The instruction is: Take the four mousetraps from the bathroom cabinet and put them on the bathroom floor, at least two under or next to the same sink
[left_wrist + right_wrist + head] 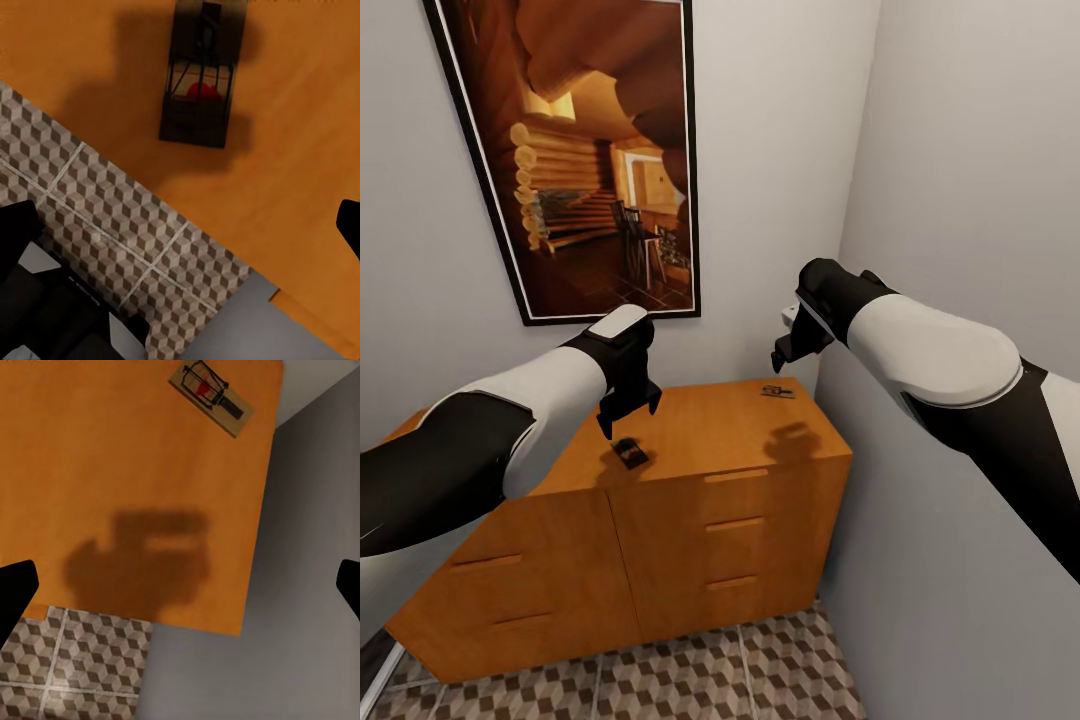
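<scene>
Two mousetraps lie on top of the orange-brown cabinet [700, 440]. One mousetrap [630, 453] is near the front edge, in shadow; in the left wrist view this mousetrap [199, 90] shows a red spot under its wire. My left gripper [628, 412] hangs open a little above it, dark fingertips [16, 225] spread wide. The other mousetrap [778, 391] rests at the back right corner, a tan board [212, 397] with a dark spring. My right gripper [785, 358] hovers open above that corner, holding nothing.
A large framed picture [590, 150] of a log interior hangs on the wall behind the cabinet. A grey side wall [960, 200] stands close on the right. The cube-patterned bathroom floor [660, 680] runs in front of the cabinet's drawers [735, 525].
</scene>
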